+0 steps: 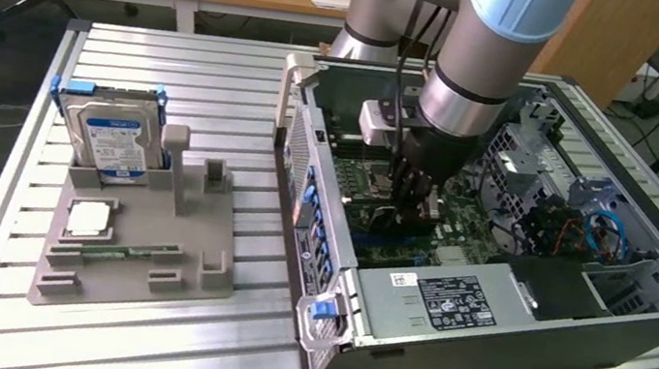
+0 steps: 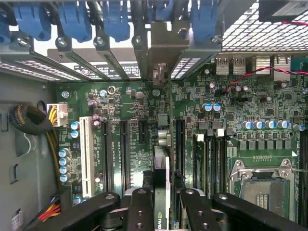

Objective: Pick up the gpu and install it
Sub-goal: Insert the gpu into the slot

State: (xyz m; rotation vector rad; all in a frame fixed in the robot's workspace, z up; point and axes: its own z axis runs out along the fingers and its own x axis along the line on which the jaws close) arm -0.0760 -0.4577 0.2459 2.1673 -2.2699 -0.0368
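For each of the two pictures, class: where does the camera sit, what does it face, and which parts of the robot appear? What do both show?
Exterior view: off the arm, above the bench, looking down at the open computer case; arm and claw show.
Wrist view: on the wrist, facing the motherboard; claw fingers grip the gpu edge-on.
Shared: claw and motherboard.

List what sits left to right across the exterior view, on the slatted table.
Hard drive upright in the grey holder → open computer case, with the gripper down inside it over the motherboard, holding the gpu edge-on.
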